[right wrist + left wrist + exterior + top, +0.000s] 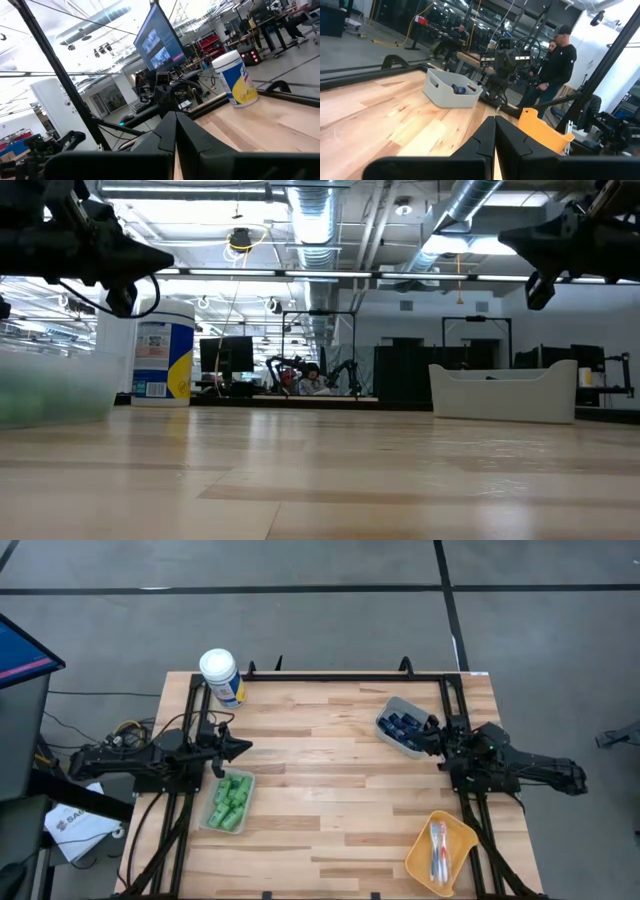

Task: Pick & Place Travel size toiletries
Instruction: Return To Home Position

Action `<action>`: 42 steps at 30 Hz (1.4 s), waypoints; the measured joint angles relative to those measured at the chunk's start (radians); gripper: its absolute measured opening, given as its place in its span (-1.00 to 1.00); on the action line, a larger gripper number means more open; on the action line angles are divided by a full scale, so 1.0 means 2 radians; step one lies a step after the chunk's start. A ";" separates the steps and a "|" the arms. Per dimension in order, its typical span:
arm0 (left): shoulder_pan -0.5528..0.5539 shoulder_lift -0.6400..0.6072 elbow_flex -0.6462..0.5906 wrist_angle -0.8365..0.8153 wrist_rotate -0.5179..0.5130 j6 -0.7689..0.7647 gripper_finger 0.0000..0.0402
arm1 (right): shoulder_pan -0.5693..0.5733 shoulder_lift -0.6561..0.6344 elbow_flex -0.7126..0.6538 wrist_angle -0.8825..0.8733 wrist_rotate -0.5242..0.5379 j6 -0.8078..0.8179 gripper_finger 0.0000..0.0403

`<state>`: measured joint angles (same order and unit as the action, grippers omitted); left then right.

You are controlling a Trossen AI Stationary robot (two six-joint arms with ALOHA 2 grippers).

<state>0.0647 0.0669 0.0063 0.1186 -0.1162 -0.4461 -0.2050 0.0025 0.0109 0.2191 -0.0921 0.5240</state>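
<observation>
Bright green small bottles [231, 798] lie in a clear tray [213, 822] at the table's near left. Dark navy tubes [402, 727] fill a grey bin [392, 709] at the far right. Toothbrushes [438, 845] lie in a yellow tray [455, 830] at the near right. My left gripper [246, 748] hangs shut above the table, just beyond the green tray, pointing toward the table's right. My right gripper [430, 730] is shut too, raised beside the grey bin's right end and pointing left. Both wrist views show the fingers closed together, left [495, 120] and right [175, 116], with nothing between them.
A large white-lidded canister [221, 676] with a blue-yellow label stands at the far left corner. Bare wood lies across the table's middle between the two arms. People stand in the room beyond the table's right side [560, 60].
</observation>
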 joint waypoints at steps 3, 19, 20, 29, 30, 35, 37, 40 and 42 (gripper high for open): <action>0.000 0.000 0.000 -0.002 0.000 0.000 -0.99 | 0.000 0.000 0.000 -0.009 0.000 -0.002 -1.00; 0.000 0.007 0.000 -0.002 -0.003 -0.001 -0.99 | 0.000 0.007 0.000 -0.100 -0.002 -0.139 -1.00; 0.000 0.007 0.000 -0.002 -0.003 -0.001 -0.99 | 0.000 0.009 0.000 -0.102 0.002 -0.139 -1.00; 0.000 0.007 0.000 0.002 -0.003 -0.002 -0.99 | 0.000 0.008 0.000 -0.103 0.006 -0.127 -1.00; 0.000 0.007 0.000 0.002 -0.003 -0.002 -0.99 | 0.000 0.008 0.000 -0.103 0.006 -0.127 -1.00; 0.000 0.007 0.000 0.002 -0.003 -0.002 -0.99 | 0.000 0.008 0.000 -0.103 0.006 -0.127 -1.00; 0.000 0.007 0.000 0.003 -0.003 -0.002 -0.99 | 0.000 0.008 0.000 -0.103 0.006 -0.127 -1.00; 0.000 0.007 0.000 0.004 -0.003 -0.002 -0.99 | 0.000 0.008 0.000 -0.104 0.006 -0.127 -1.00; 0.000 0.007 0.000 0.006 -0.003 -0.002 -0.99 | 0.000 0.008 0.000 -0.104 0.006 -0.127 -1.00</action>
<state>0.0647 0.0807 0.0063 0.1302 -0.1226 -0.4500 -0.2054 0.0193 0.0116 0.0119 -0.0799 0.2700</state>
